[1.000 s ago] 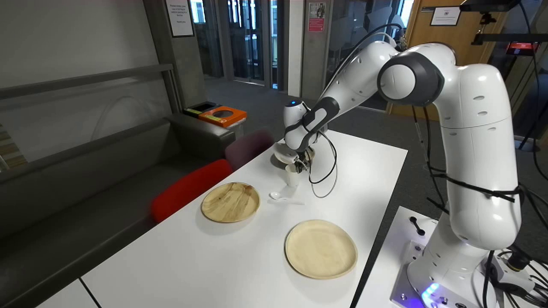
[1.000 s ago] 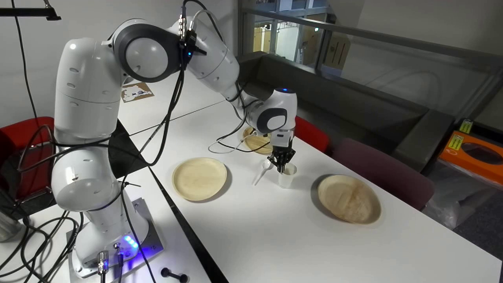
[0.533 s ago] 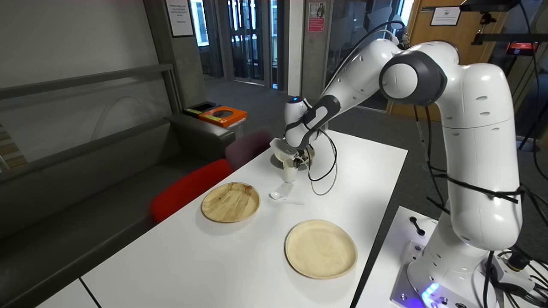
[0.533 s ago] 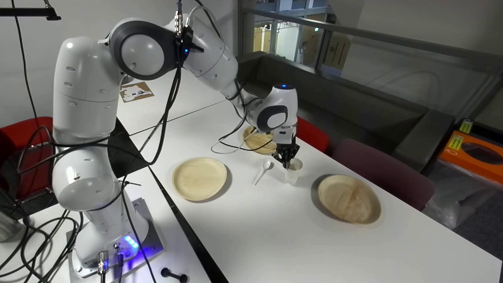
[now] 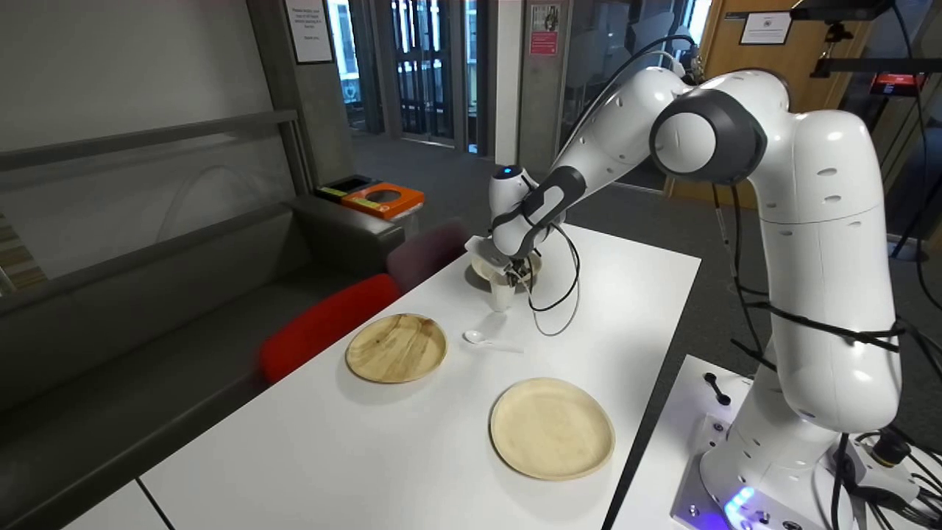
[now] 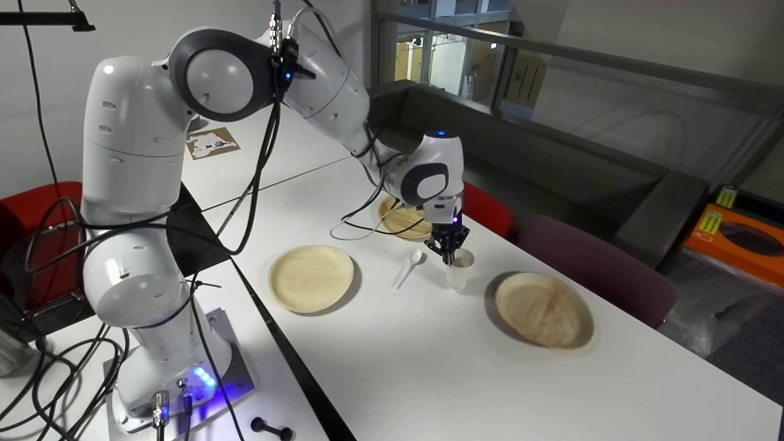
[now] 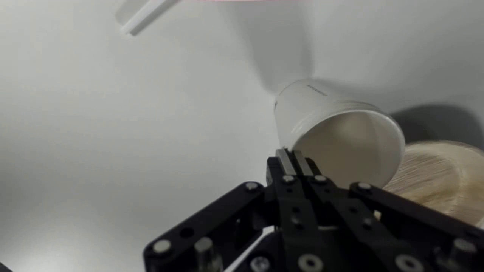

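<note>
Robotiq gripper (image 7: 290,152), jaws clenched at one side of the rim, grasping white disposable cup (image 7: 336,128), cup located over white tabletop (image 6: 429,367), between white plastic spoon (image 6: 411,267) and round wooden plate (image 6: 545,311)

In the wrist view the hand (image 7: 291,152) hides the pinched stretch of the cup (image 7: 334,130), and the print (image 7: 317,90) on its side is too small to read. The top edge cuts off the spoon (image 7: 149,14), leaving only one end in view, while the nearby plate (image 7: 440,181), streaked by blur, runs past the right edge and partly behind the hand and the cup. In an exterior view the arm (image 6: 334,95) covers part of another plate (image 6: 407,219).
</note>
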